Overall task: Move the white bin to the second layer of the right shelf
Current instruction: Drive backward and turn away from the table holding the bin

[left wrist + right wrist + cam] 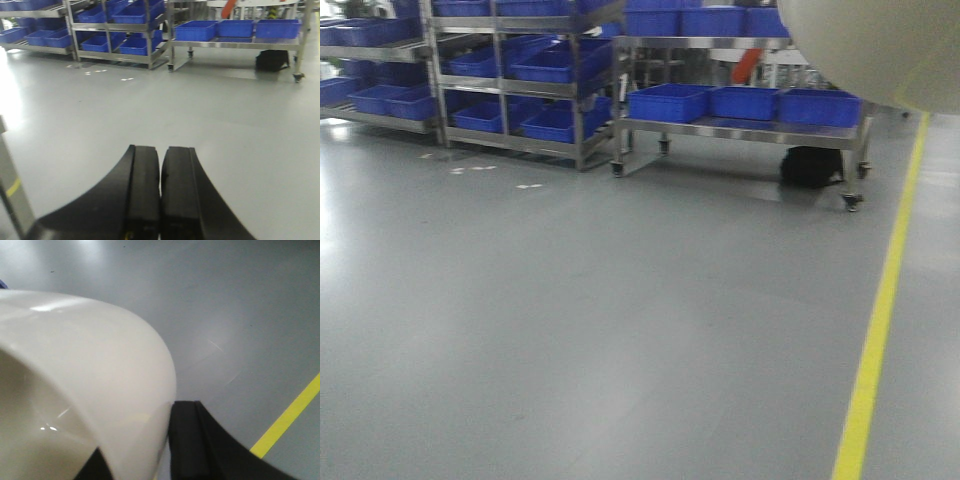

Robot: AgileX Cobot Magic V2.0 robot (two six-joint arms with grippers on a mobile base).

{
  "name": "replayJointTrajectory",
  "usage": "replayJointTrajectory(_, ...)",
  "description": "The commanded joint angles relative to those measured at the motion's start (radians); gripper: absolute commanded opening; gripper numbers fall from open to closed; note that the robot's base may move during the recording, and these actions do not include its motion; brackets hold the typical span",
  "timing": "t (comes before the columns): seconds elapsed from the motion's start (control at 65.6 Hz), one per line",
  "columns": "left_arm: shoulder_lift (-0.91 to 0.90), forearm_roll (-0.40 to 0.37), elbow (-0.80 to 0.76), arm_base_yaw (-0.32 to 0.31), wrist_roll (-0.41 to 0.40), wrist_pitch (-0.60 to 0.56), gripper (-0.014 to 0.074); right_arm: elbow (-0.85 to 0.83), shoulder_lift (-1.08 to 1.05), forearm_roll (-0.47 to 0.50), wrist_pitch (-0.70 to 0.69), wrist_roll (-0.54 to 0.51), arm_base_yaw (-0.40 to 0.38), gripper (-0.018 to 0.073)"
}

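White bin (pixel 90 365) rim sits pinched in my right gripper (pixel 145 442); left gripper (pixel 161 167) fingers pressed together, empty. One-wall grip could slip while driving.

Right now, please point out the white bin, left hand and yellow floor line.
white bin (pixel 90 365), right wrist view, its outer wall.
left hand (pixel 161 155), left wrist view, midway between its fingertips.
yellow floor line (pixel 877 330), front view, its middle.
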Motion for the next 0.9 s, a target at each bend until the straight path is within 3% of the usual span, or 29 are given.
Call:
replayJointTrajectory(0.0,-0.014,0.000,0.037,-0.006,-0.003,-0.086,0.0085,-0.030,-0.003,-0.003,-0.098,-0.002,-0.004,0.0052)
replayJointTrajectory(0.884,-0.014,0.000,0.037,-0.006,-0.003,-0.086,0.0085,-0.030,-0.003,-0.003,-0.098,-0.002,-0.004,0.0052)
